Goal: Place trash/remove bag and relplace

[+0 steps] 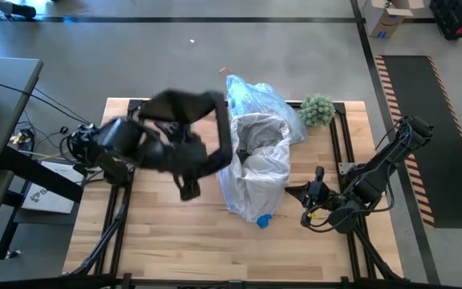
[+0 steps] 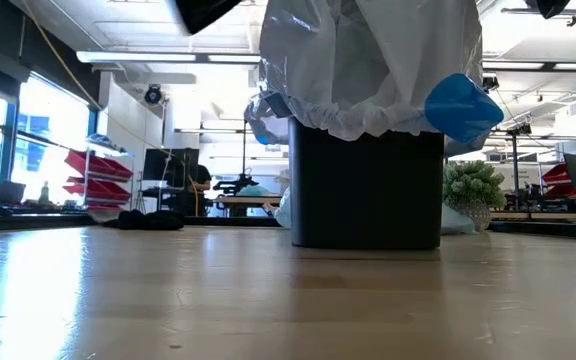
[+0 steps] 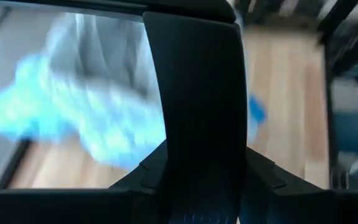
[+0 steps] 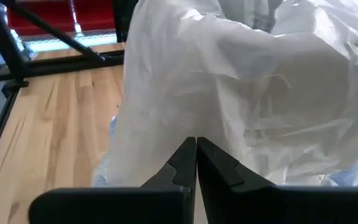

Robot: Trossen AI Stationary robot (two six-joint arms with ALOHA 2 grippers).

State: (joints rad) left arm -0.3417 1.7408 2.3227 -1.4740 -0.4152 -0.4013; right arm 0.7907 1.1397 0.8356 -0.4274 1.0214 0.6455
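Bare wooden table (image 2: 168,300) is filling the front of the low view, and beyond it a black bin (image 2: 366,190) is standing with a whitish liner (image 2: 368,60) draping over its rim, a blue tab (image 2: 461,108) hanging at one side. From above, the light-blue bag (image 1: 255,98) is lying crumpled against the far side of the bin, beside a small green plant (image 1: 318,110), touching the whitish liner (image 1: 259,164). No loose litter is showing on the table. The left gripper (image 1: 189,186) is hanging raised above the table just beside the whitish liner, blurred as if moving; its wrist view is showing a dark finger (image 3: 197,112) against blurred blue and white plastic, and its fingers are most likely holding something. The right gripper (image 4: 196,155) is resting low near the liner's other side with its fingers pressed together on nothing. I judge the blue bag to be very light, limp and slippery, likely to billow and slide out of a shallow pinch; gathering a bunched fold near its edge or tie would probably be giving the surest hold.
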